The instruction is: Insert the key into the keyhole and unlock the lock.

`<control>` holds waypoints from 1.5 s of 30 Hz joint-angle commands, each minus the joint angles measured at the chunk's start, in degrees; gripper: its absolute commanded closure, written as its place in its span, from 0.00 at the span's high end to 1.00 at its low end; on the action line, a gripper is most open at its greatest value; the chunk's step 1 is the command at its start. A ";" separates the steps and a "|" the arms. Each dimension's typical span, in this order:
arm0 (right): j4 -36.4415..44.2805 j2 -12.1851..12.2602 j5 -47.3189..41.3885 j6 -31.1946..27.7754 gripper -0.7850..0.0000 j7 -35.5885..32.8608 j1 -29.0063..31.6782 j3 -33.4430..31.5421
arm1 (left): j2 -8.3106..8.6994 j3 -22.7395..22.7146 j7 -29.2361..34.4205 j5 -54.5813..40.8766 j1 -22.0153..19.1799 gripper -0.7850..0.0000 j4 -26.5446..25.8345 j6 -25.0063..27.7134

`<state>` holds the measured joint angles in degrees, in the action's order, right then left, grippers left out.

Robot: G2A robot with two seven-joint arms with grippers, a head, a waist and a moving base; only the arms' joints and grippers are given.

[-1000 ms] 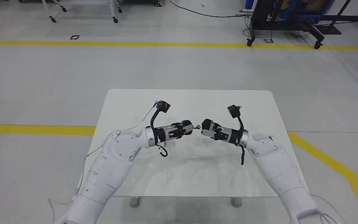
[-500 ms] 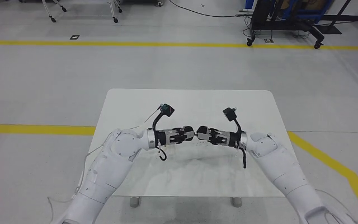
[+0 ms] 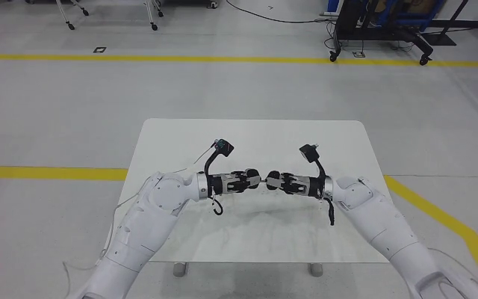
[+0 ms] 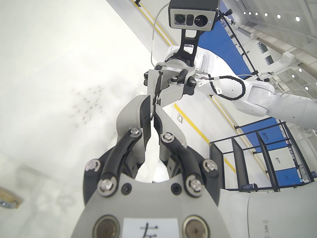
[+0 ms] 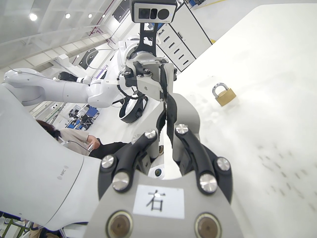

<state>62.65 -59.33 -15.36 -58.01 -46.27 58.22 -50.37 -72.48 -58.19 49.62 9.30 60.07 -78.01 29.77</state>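
Observation:
My left gripper (image 3: 258, 180) and right gripper (image 3: 269, 179) meet tip to tip above the middle of the white table (image 3: 187, 142). In the left wrist view the left gripper (image 4: 152, 116) has its dark pads pressed together, with only a thin edge of the key (image 4: 155, 104) showing between them. The right gripper (image 4: 158, 92) is shut against that same spot. In the right wrist view the right gripper (image 5: 166, 111) is shut end to end with the left gripper (image 5: 163, 87). A brass padlock (image 5: 224, 96) with a closed silver shackle lies flat on the table, apart from both grippers.
A brass corner of the padlock (image 4: 8, 200) shows low at the left wrist view's edge. Faint scuff marks (image 4: 88, 105) dot the tabletop. Bare table (image 3: 314, 142) spreads around and behind the arms, and they reach in across its front edge.
The two grippers were a small gap apart a second ago. They have closed in on each other and shifted slightly toward the table's front edge, so their tips now meet.

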 commanded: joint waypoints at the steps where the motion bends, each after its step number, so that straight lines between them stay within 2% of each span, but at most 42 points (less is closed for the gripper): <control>1: 0.27 0.39 -0.57 0.01 0.00 -0.01 -0.29 0.85 | 0.05 0.03 -0.42 -0.18 0.00 0.00 0.08 -0.09; 2: 0.41 0.57 -0.90 0.01 0.00 -0.01 -0.41 1.19 | 0.07 -0.03 -0.80 -0.07 -0.07 0.08 0.07 -0.21; 3: 0.57 0.75 -1.31 0.01 0.00 -0.01 -0.47 1.50 | 0.11 -0.13 -1.33 0.27 -0.13 0.85 0.07 -0.34; 4: 0.76 0.91 -1.95 0.01 0.00 -0.01 -0.47 1.70 | 0.13 -0.24 -1.91 0.52 -0.14 1.00 0.03 -0.36; 11: 0.54 1.85 -6.24 0.01 0.00 -0.01 0.31 1.09 | 0.13 -0.24 -1.91 0.52 -0.14 1.00 0.03 -0.36; 17: 0.54 1.85 -6.24 0.01 0.00 -0.01 0.31 1.09 | 0.13 -0.24 -1.91 0.52 -0.14 1.00 0.03 -0.36; 19: 0.54 1.85 -6.24 0.01 0.00 -0.01 0.31 1.09 | 0.20 -0.62 -3.67 1.13 0.32 1.00 -1.15 0.90; 22: 0.54 1.85 -6.24 0.01 0.00 -0.01 0.31 1.09 | 0.88 -2.75 -7.63 7.67 1.85 1.00 -3.91 -1.01; 24: 0.54 1.85 -6.24 0.01 0.00 -0.01 0.31 1.09 | 1.49 -4.82 -8.47 10.59 3.37 1.00 -6.44 -3.41; 27: 0.54 1.85 -6.24 0.01 0.00 -0.01 0.31 1.09 | 2.67 -7.77 -5.68 18.19 5.68 1.00 -12.48 -9.43; 30: 0.54 1.85 -6.24 0.01 0.00 -0.01 0.31 1.09 | 3.87 -9.77 1.16 29.41 8.07 1.00 -20.08 -17.96; 33: 0.54 1.85 -6.24 0.01 0.00 -0.01 0.31 1.09 | 4.52 -9.62 7.43 39.61 10.13 1.00 -26.48 -25.85; 36: 0.54 1.85 -6.24 0.01 0.00 -0.01 0.31 1.09 | 4.60 -8.01 10.89 44.87 11.18 1.00 -27.46 -30.83; 40: 0.54 1.85 -6.24 0.01 0.00 -0.01 0.31 1.09 | 4.08 -3.26 15.02 49.43 9.67 1.00 -23.70 -34.11; 42: 0.54 1.85 -6.24 0.01 0.00 -0.01 0.31 1.09 | 3.59 -0.92 15.77 50.68 8.26 0.95 -21.43 -35.84; 44: 0.54 1.85 -6.24 0.01 0.00 -0.01 0.31 1.09 | 3.12 0.50 15.63 50.67 6.91 0.76 -19.23 -37.31; 45: 0.54 1.85 -6.24 0.01 0.00 -0.01 0.31 1.09 | 2.90 0.93 15.23 50.33 6.35 0.62 -18.21 -37.94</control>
<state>63.20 -57.48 -21.60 -58.00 -46.28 58.53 -49.28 -69.33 -57.84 65.34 60.00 67.14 -97.60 -7.33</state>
